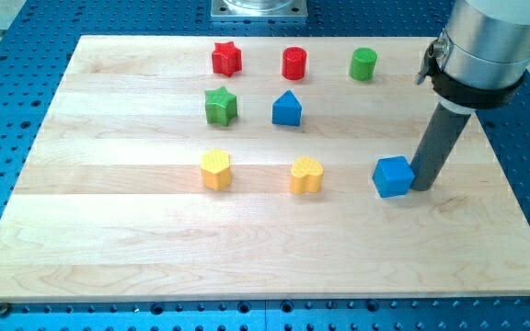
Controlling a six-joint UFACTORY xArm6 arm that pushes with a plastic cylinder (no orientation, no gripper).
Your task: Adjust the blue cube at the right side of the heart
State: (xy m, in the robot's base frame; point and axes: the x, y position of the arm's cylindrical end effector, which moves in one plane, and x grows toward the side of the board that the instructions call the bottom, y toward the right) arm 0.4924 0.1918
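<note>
A blue cube (393, 176) lies on the wooden board, to the right of a yellow heart (306, 175) and well apart from it. My tip (421, 187) stands right against the cube's right side, touching or nearly touching it. The dark rod rises from there toward the view's top right.
A yellow hexagon-like block (216, 169) lies left of the heart. Above are a green star (220, 106) and a blue triangular block (287, 108). Along the top are a red star (226, 58), a red cylinder (294, 63) and a green cylinder (363, 63). The board's right edge (513, 184) is near my tip.
</note>
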